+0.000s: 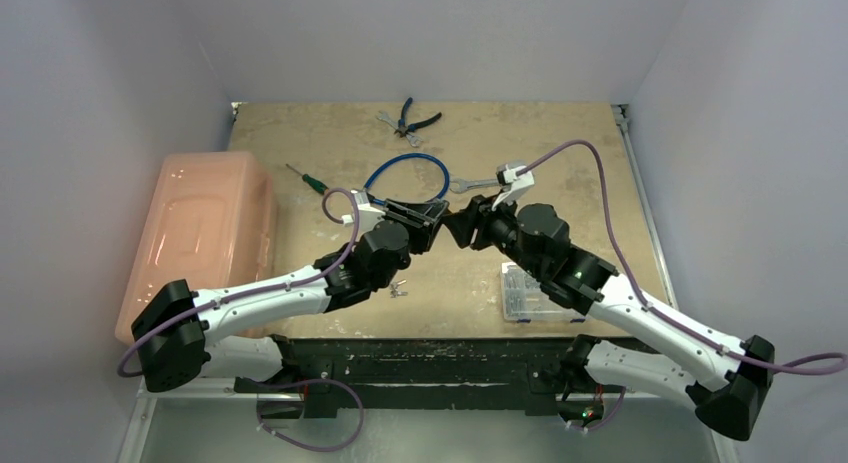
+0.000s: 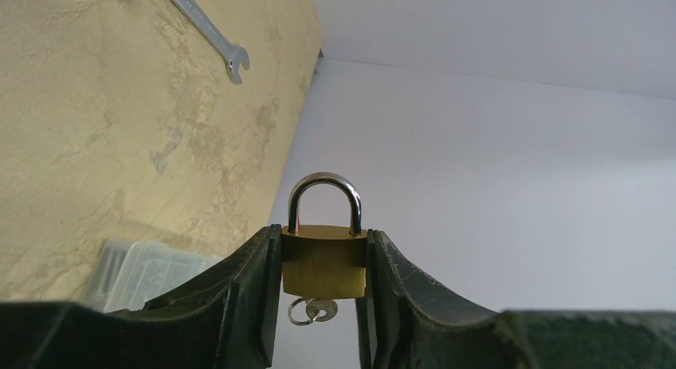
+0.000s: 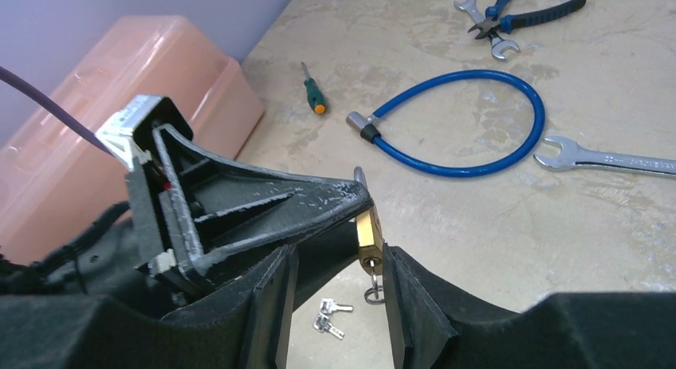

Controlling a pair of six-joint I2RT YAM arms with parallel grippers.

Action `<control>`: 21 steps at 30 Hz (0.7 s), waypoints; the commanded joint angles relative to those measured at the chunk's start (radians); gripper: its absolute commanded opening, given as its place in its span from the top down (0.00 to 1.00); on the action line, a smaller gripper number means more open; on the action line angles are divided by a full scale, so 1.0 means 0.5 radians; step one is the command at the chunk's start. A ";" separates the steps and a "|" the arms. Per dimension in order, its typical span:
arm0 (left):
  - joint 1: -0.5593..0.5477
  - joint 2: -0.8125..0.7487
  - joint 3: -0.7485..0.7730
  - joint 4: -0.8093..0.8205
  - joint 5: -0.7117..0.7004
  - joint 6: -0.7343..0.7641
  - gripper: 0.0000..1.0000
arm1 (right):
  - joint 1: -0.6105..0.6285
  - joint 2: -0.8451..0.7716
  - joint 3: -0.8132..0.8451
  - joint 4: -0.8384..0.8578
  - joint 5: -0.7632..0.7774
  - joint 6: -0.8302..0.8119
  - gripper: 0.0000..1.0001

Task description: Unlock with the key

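My left gripper [image 2: 323, 235] is shut on a small brass padlock [image 2: 324, 261], gripping its body by both sides above the table. Both legs of the silver shackle sit in the body. The key [image 2: 321, 308] is in the keyhole at the padlock's underside, with a small ring hanging from it. In the right wrist view, the padlock [image 3: 368, 235] and key [image 3: 373, 280] sit between the fingers of my right gripper [image 3: 339, 257], close to the right-hand finger. That gripper is open and holds nothing. From above, the two grippers [image 1: 432, 218] [image 1: 455, 226] meet tip to tip.
Two spare keys [image 3: 331, 315] lie on the table below the grippers. Behind are a blue cable lock [image 3: 458, 171], a silver wrench [image 3: 606, 158], a green screwdriver [image 3: 311, 88] and pliers [image 3: 526, 10]. A pink box [image 1: 205, 223] stands at the left, a clear plastic case [image 1: 530, 293] at the near right.
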 commanded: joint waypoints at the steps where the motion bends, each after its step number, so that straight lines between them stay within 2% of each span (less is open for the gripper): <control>1: -0.011 -0.052 0.083 0.038 -0.054 0.065 1.00 | 0.010 -0.102 0.110 -0.185 0.022 0.102 0.51; 7: -0.009 -0.068 0.083 0.030 -0.071 0.067 1.00 | 0.010 -0.123 0.097 -0.249 0.035 0.122 0.55; 17: -0.010 -0.072 0.074 0.033 -0.055 0.060 1.00 | 0.010 -0.053 0.045 -0.140 0.080 0.114 0.70; 21: -0.010 -0.078 0.072 0.037 -0.052 0.057 1.00 | 0.010 -0.013 0.051 -0.119 0.102 0.094 0.73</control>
